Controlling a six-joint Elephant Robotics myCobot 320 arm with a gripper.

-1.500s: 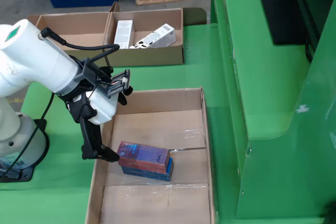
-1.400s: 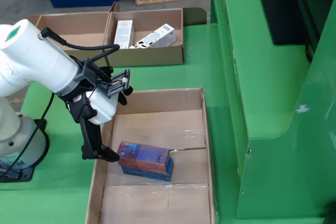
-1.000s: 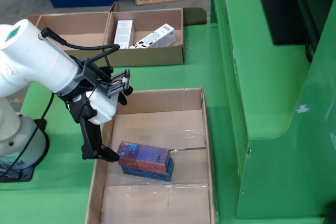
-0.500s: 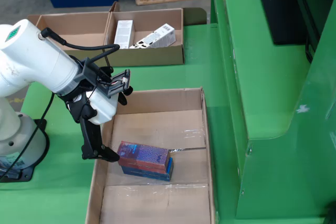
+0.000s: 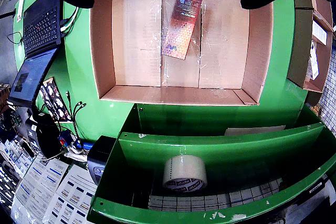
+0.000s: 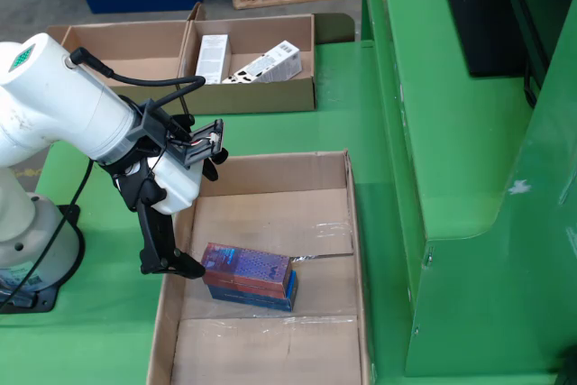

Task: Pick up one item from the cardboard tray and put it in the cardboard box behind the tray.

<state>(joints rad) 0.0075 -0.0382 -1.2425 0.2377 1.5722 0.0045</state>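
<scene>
Currently the claw (image 6: 192, 267) hangs wide open, holding nothing, one finger (image 6: 165, 254) over the tray (image 6: 352, 223) wall on the fixed view's left. The red-blue carton (image 6: 248, 270) lies just beside that tip, toward tray centre; in the wrist view it sits between the two fingers, slightly skewed. Judgement: shift inward off the wall, square to the carton's narrow sides, then descend. Destination box (image 6: 257, 96) sits well behind, already holding white cartons (image 6: 213, 58).

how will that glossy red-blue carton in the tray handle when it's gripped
The carton looks like rigid, flat-sided cardboard, so it probably holds shape and won't roll. Its glossy print may be slippery. Lying flat in the tray, it seems unlikely to tip.
</scene>
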